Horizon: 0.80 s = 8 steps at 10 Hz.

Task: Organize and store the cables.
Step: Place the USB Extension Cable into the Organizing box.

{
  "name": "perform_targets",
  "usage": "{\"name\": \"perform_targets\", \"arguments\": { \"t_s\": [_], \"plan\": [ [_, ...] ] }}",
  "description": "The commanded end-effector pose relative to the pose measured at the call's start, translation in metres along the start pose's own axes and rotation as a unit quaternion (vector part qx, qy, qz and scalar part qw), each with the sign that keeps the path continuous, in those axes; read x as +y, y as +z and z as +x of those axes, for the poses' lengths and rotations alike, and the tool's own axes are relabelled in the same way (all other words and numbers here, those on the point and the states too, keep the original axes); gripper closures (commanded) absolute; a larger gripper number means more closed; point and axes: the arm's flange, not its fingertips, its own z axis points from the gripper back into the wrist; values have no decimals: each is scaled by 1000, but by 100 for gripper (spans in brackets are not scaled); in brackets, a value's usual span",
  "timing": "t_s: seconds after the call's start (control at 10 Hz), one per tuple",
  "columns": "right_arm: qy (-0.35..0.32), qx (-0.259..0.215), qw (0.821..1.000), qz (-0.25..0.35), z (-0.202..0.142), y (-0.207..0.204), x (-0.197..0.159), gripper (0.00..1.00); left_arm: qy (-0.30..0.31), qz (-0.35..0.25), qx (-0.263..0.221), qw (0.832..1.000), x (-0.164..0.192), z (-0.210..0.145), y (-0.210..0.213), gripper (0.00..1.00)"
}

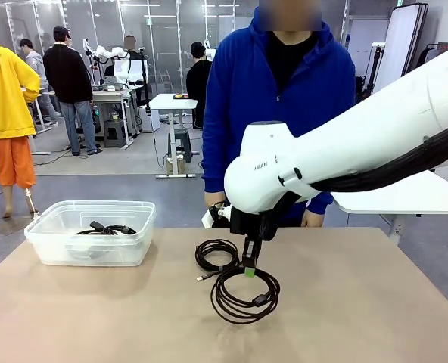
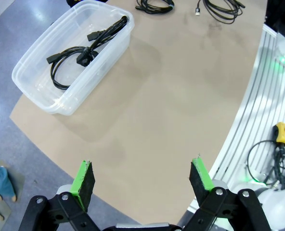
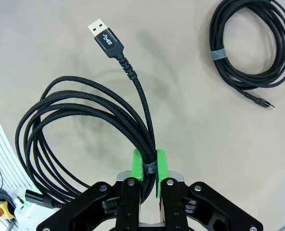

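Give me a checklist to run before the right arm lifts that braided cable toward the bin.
1. Right gripper shut on braided cable: ok.
2. Loose end secured: not ok, USB plug sticks out free.
3. Second coil apart from the held one: ok.
4. Bin has room: ok, one cable inside.
5. Left gripper open, away from the bin: ok.

A robotics lab: a white robot arm reaches over the brown desk, people stand among far white work desks on an open grey floor, and a yellow emergency-stop button lies beside the desk.
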Motion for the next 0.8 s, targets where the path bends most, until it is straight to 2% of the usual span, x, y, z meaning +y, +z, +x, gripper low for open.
{"name": "perform_targets", "arguments": {
  "t_s": [0.0,0.4,0.7],
  "plan": [
    [-21,13,1000,-14,4,-16,8,100,-3,-4,-1,1000,1,0,2,0],
    [-28,12,999,-15,5,-46,14,100,-3,-4,-1,1000,1,0,2,0],
    [-26,21,999,-12,4,-52,16,100,-3,-4,-1,1000,1,0,2,0]
  ]
}}
